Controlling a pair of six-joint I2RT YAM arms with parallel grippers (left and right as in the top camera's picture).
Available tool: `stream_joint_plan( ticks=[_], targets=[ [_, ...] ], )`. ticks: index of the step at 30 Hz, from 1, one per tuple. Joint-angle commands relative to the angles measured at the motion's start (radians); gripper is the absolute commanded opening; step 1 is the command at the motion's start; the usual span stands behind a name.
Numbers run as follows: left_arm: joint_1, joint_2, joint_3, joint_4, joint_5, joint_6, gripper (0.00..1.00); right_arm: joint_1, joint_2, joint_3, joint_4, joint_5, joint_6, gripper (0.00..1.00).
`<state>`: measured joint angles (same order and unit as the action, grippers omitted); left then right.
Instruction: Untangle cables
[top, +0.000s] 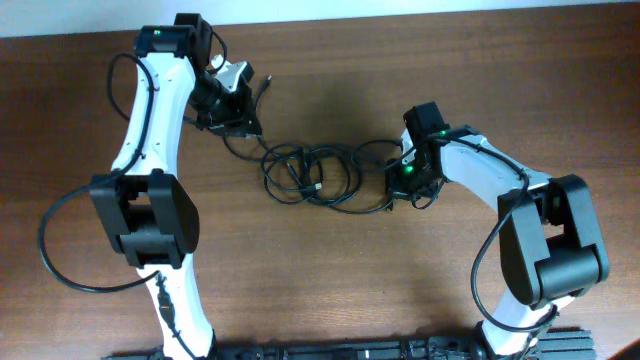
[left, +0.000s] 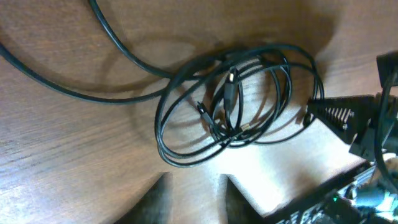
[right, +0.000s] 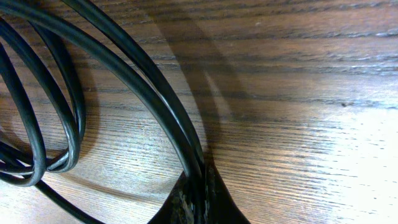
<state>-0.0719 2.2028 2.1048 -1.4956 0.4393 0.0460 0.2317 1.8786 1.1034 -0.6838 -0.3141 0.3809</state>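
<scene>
Cables (left: 231, 99): thin black cords in several overlapping loops, one loose bundle lying flat on the tabletop (top: 330, 290) between the two arms. Small plugs sit inside the loops, and tails trail off toward the left arm.

Right claw (right: 196, 198): at the bundle's right edge, closed down on a couple of strands pinched between its tips.

Left claw (left: 196, 205): above the bundle's left side, fingers slightly open, nothing in them.

Step, as I read it: one side is anchored, separation not yet begun. The next move likely calls for the left claw to take a different loop or a loose tail, then draw apart slowly. Plugs may snag on crossing loops.
</scene>
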Motion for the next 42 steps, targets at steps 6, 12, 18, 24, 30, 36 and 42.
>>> stream_joint_plan(
  ticks=[6,12,18,24,30,36,42],
  targets=[
    [-0.049,-0.010,-0.308,0.199,-0.020,-0.010,0.56,-0.003,0.010,-0.017,-0.009,0.039,-0.009,0.04],
    [-0.051,-0.010,-0.434,0.304,-0.017,-0.035,0.22,-0.003,0.010,-0.017,-0.012,0.039,-0.009,0.04],
    [-0.001,-0.010,-0.352,0.260,0.072,-0.033,0.00,-0.003,0.010,-0.017,-0.019,0.039,-0.010,0.04],
    [0.083,-0.010,-0.253,0.173,0.141,-0.030,0.02,-0.003,0.010,-0.017,-0.016,0.039,-0.010,0.04],
    [0.055,-0.010,-0.248,0.249,-0.016,-0.005,0.00,-0.003,0.010,-0.017,-0.019,0.039,-0.010,0.04],
    [0.177,-0.010,-0.156,0.430,0.655,-0.112,0.00,-0.003,0.010,-0.017,-0.019,0.039,-0.010,0.04],
    [0.189,-0.010,-0.158,0.436,0.345,-0.346,0.98,-0.003,0.010,-0.017,-0.019,0.039,-0.010,0.04]
  ],
)
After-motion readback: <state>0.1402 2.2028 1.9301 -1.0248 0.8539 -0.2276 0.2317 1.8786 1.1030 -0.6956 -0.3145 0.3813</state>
